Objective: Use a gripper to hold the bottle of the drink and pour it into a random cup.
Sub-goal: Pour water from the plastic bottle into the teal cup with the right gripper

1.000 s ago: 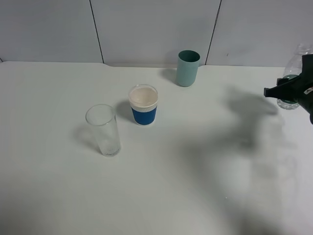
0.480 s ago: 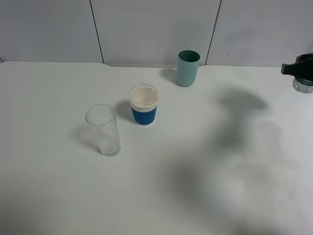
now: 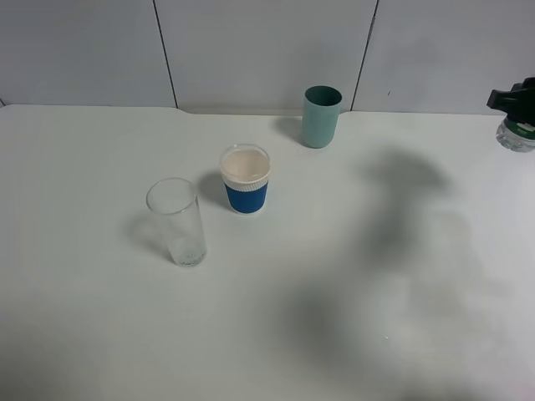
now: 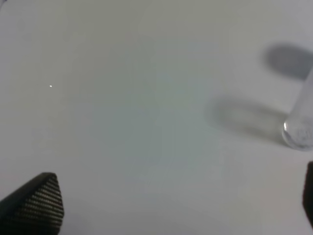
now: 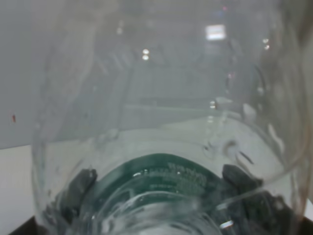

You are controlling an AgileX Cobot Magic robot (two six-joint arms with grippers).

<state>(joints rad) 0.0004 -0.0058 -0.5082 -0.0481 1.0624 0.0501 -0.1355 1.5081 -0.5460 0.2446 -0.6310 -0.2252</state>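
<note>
White counter (image 3: 92,334), three cups out, all upright. Front left is the clear glass tumbler (image 3: 176,221). The blue paper cup (image 3: 246,181) with its white rim is just behind and to the right of it, close but not touching. The teal cup (image 3: 321,116) is further back by the wall, well apart from both.

Task item: the drink bottle (image 3: 516,135), clear plastic, is at the far right edge of the high view, toward the back of the counter and well apart from all three cups. Only a small part of it is in frame there, with black arm hardware just above it. Can't tell from that view whether its base touches the counter.

Status of right hand (image 5: 160,182): clamped on the bottle. Its wrist cam is filled by the clear bottle wall, with a green ring (image 5: 166,176) low down and dark pads (image 5: 80,188) on either side against the plastic. Liquid level isn't readable because of glare.

Status of left hand (image 4: 176,196): spread wide. Only the two black fingertips (image 4: 41,198) show, at opposite lower corners of its wrist view, with bare counter between them. The tumbler's base shows in that cam too, near one fingertip but apart from it, its shadow stretched across the counter.

Large soft shadows (image 3: 401,225) lie over the right half of the counter in the high view.
</note>
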